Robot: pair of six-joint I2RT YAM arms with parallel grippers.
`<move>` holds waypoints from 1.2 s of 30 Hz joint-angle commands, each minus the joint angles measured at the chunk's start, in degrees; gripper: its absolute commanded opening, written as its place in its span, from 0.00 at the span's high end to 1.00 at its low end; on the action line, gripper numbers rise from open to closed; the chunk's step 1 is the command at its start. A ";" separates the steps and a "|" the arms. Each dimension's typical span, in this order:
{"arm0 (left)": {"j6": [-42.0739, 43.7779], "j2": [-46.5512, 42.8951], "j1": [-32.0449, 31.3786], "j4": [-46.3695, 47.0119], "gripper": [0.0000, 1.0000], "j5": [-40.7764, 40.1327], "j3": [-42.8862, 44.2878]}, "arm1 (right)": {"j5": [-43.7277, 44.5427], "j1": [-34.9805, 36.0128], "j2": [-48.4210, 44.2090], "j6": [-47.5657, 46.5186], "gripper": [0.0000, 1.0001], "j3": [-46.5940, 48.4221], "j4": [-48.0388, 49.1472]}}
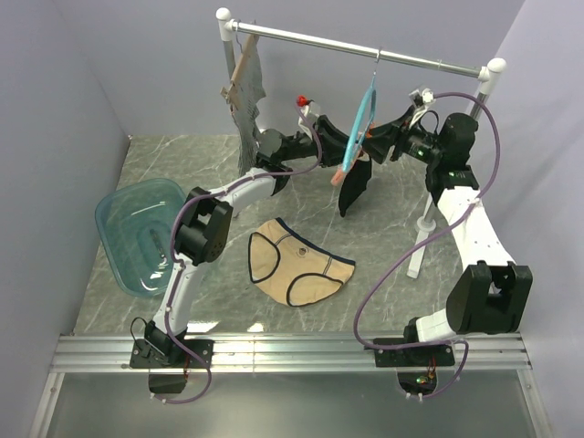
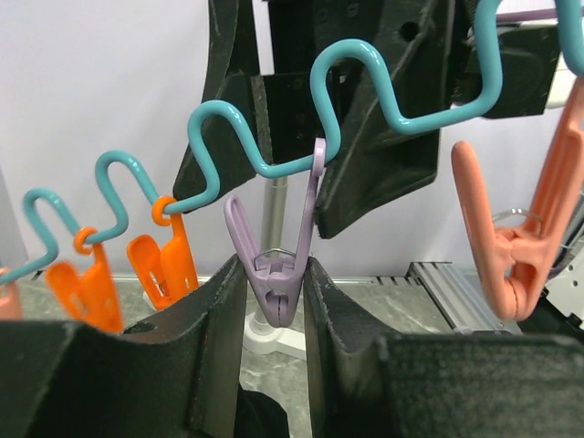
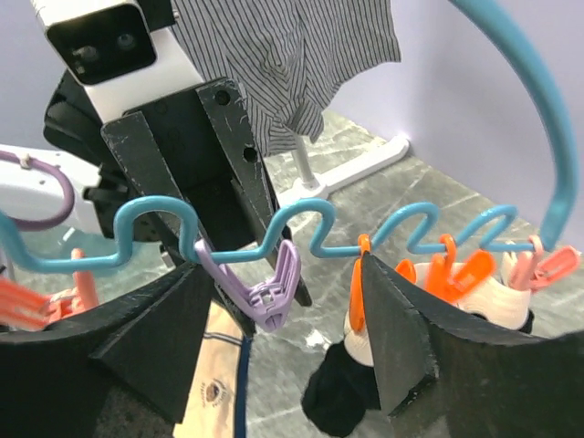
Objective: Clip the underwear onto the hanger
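Note:
The tan underwear (image 1: 297,265) lies flat on the table, held by neither gripper; a strip of it shows in the right wrist view (image 3: 214,383). The teal hanger (image 1: 368,114) hangs from the rod, and its wavy rim (image 2: 274,169) carries orange, pink and purple clips. My left gripper (image 2: 274,266) reaches in from the left, its fingers (image 2: 219,319) pressed against both sides of a purple clip (image 2: 276,283), whose jaws look closed. My right gripper (image 3: 285,274) is open wide on the hanger's other side, straddling the same purple clip (image 3: 265,297), with an orange clip (image 3: 358,292) against its right finger.
Black underwear (image 1: 354,187) hangs from the hanger. A grey striped garment (image 1: 245,100) hangs on a wooden hanger at the rod's left end. A teal basin (image 1: 141,233) sits at the left. The rack's white post and foot (image 1: 427,224) stand beside my right arm.

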 commanded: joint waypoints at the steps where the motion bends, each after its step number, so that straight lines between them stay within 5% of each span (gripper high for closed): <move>1: -1.37 -0.23 -0.26 4.51 0.91 3.90 1.72 | -0.10 0.42 -1.81 7.58 0.29 -2.14 9.71; 10: -4.27 -0.23 -0.26 6.96 0.91 5.40 1.72 | 0.35 1.03 -0.32 12.33 0.32 -2.41 12.09; 17: -4.71 0.65 -0.70 5.39 0.87 6.02 3.74 | -0.88 0.95 -0.32 12.43 0.59 -2.94 12.28; 26: -0.07 -2.77 -0.44 -0.14 0.50 4.26 0.06 | -1.76 0.95 0.91 14.09 1.00 -2.06 12.63; 36: 12.06 -11.82 1.32 -13.32 0.20 1.44 -9.68 | -3.69 0.24 2.58 19.45 1.00 -0.83 13.68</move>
